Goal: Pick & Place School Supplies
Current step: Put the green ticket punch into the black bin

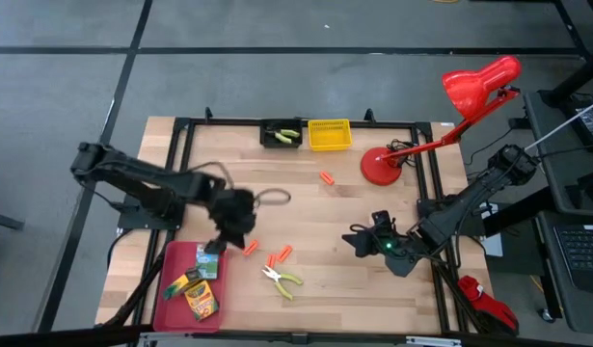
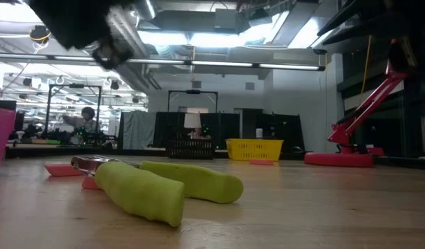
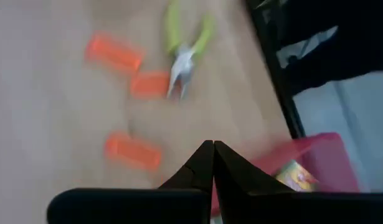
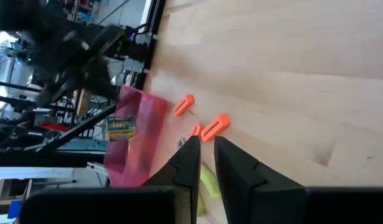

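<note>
Left gripper (image 1: 222, 241) hung above the table at the 1 o'clock corner of the red tray (image 1: 171, 258). In the left wrist view its fingers (image 3: 203, 163) met tip to tip with nothing between them: jaws closed, empty. Judged to be between a drop at the tray and the next pick.

Crayon boxes: at least two lay in the tray, one near its middle (image 1: 186, 285) and one toward 5 o'clock (image 1: 203, 303); a small greenish item (image 1: 207, 265) at the tray's 1 o'clock may be a third, cannot tell. Tray appeared to be the collection point.

Still loose on the wood: lime-handled pliers (image 1: 282, 280), well toward 3 o'clock of the tray, with three orange pieces close by, one beside the left gripper (image 1: 251, 248) and a pair (image 1: 280, 255) at 12 o'clock of the pliers. A fourth orange piece (image 1: 327, 177) sat apart, toward the bins.

Second green-handled tool (image 1: 285, 135) rested in the black bin (image 1: 280, 123), touching the yellow bin (image 1: 329, 135) at its 3 o'clock.

Right gripper (image 1: 365, 238) waited well above the table's 3 o'clock side; the right wrist view showed a narrow gap between its fingers, holding nothing.
</note>
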Robot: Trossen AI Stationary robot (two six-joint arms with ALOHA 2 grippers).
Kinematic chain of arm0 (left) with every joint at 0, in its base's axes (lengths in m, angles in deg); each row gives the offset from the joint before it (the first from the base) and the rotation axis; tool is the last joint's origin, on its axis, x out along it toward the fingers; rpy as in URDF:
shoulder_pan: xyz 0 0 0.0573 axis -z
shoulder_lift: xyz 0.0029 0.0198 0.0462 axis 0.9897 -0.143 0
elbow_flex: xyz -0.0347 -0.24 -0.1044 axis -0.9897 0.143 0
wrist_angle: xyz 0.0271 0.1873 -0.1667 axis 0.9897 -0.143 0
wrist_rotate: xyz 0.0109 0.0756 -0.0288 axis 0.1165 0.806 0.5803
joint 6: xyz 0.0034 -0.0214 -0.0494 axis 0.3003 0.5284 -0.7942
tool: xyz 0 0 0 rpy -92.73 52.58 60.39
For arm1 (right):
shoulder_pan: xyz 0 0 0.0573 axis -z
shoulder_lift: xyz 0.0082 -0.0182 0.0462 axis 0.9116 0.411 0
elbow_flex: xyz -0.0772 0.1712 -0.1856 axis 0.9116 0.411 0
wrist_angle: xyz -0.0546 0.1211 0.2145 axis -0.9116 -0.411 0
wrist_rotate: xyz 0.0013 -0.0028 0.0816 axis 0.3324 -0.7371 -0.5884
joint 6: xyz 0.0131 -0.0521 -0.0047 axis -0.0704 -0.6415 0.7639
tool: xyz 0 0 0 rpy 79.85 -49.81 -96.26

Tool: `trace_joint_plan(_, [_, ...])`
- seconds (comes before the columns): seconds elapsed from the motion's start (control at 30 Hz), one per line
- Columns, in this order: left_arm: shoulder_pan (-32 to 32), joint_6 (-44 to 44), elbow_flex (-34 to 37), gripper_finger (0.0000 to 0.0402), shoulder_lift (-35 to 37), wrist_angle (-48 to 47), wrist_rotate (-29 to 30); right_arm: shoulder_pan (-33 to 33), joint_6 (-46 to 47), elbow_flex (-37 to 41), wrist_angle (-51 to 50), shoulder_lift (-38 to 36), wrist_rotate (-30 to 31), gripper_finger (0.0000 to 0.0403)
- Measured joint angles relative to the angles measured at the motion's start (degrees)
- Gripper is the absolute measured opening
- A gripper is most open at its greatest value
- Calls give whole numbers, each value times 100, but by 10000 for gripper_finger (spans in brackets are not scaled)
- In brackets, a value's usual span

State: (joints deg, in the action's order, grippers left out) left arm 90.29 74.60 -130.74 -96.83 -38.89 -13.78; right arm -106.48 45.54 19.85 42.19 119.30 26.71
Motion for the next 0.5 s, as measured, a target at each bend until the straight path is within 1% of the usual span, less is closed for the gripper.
trace_joint_plan(0.03, [263,44,32,12,12,305,232,-2,0,0,6,0,-18,52])
trace_joint_plan(0.13, [874,159,38,37,-169,946,1208,-13,-67,-1,52,0,-165,52])
trace_joint_plan(0.2, [1030,268,39,59,-497,1172,1834,-40,-68,0,92,0,-175,52])
trace_joint_plan(0.27, [1030,295,52,82,-909,1395,2244,-46,-70,0,136,0,-180,52])
trace_joint_plan(0.33, [986,200,48,104,-1284,1695,2385,-46,-85,0,194,0,-214,52])
trace_joint_plan(0.4, [959,9,47,124,-1590,1878,2377,-69,-85,0,260,0,-307,52])
trace_joint_plan(0.5, [988,-277,47,150,-1829,1981,2054,-138,-81,0,357,0,-472,52])
